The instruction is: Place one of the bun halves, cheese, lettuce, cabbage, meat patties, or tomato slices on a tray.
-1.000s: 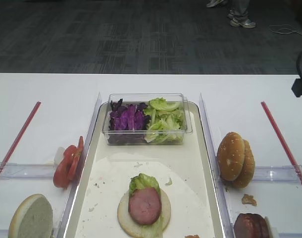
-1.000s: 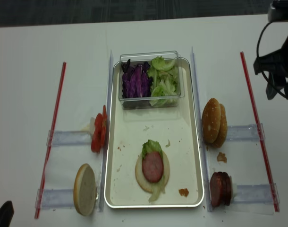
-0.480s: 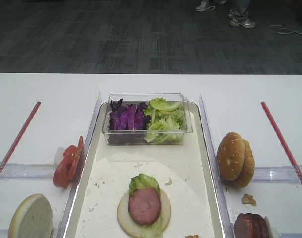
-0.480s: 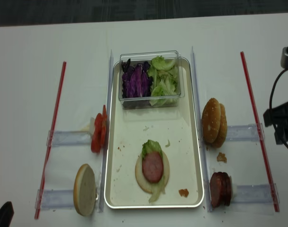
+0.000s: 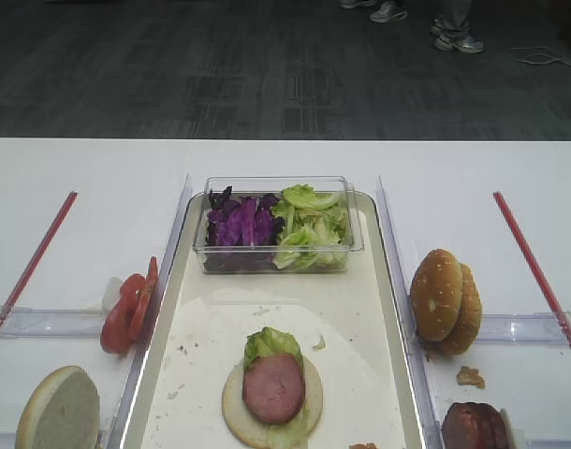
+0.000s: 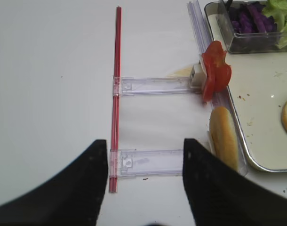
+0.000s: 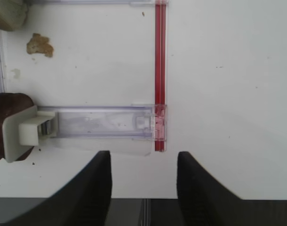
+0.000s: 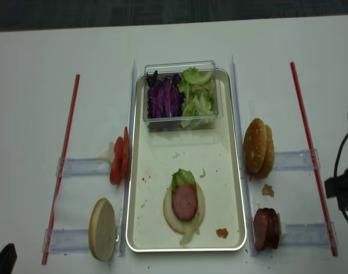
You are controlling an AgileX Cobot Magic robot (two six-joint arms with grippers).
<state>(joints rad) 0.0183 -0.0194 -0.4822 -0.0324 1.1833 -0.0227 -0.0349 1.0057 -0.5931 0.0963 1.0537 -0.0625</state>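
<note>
The cream tray carries a bun half topped with lettuce and a meat patty. A clear tub at its far end holds purple cabbage and more lettuce. Tomato slices and a cut bun half stand left of the tray. Seeded bun halves and stacked meat patties stand to its right. My right gripper hangs open and empty over the table's near right edge. My left gripper is open and empty, left of the cut bun. Cheese is out of view.
Red strips with clear plastic holders flank the tray. A crumb lies by the right buns, another on the tray. The right arm's cable shows at the right edge.
The right arm has drawn back from the far right of the table toward its near right edge and left the first exterior view. The food and the left arm have not moved.
</note>
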